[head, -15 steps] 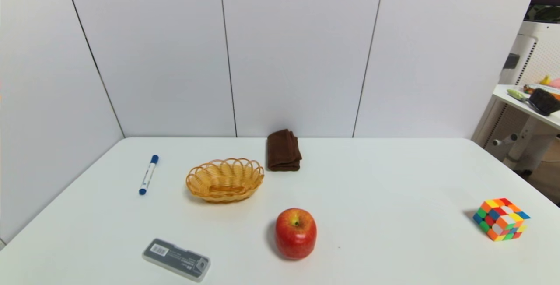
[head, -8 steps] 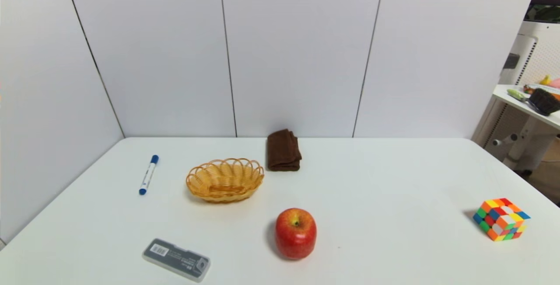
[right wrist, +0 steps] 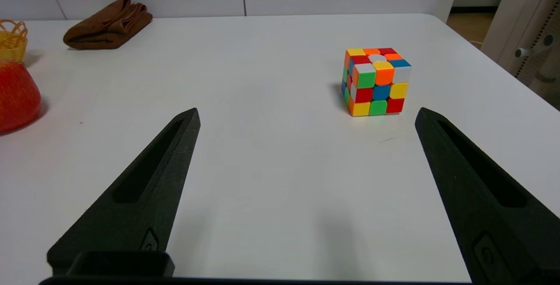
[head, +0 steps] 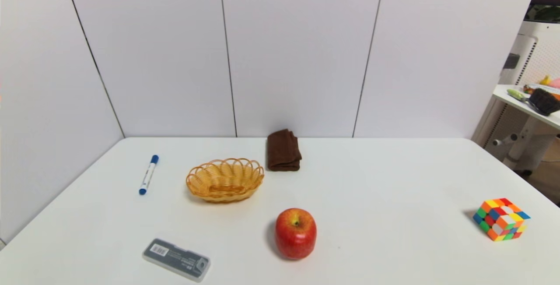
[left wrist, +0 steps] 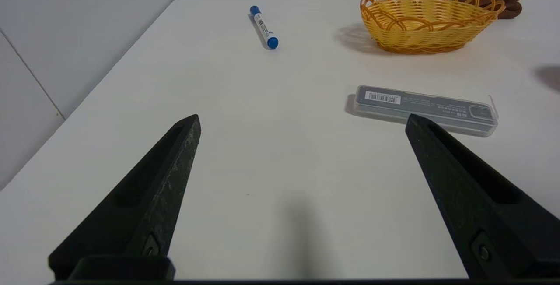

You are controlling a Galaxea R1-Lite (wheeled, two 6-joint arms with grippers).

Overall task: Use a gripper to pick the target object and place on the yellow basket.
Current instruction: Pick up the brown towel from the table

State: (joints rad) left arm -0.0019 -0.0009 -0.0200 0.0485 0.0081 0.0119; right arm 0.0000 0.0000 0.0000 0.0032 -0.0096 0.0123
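Two grippers: both at the near edge of the table, neither in the head view.
Table (head: 372,180): white, under both grippers, walled by white panels on the far side and the left.
Left gripper (left wrist: 302,121): fingers spread wide, holding nothing, hovering over bare tabletop.
Right gripper (right wrist: 306,116): fingers spread wide, holding nothing, also over bare tabletop.
Yellow basket (head: 224,179): well ahead of the left gripper and off toward the right arm's side; sits upright, nothing in it.
Brown towel (head: 283,150): folded, flat on the table, far ahead of both grippers by the back wall; just beside the basket's far right end, not in it.
Apple (head: 295,233): red, upright, between the two grippers' areas, nearer than the basket.
Grey case (left wrist: 424,110): flat, just ahead of the left gripper's inner finger.
Puzzle cube (right wrist: 375,81): multicoloured, shortly ahead of the right gripper.
Blue marker (left wrist: 264,33): far ahead of the left gripper, lying flat.
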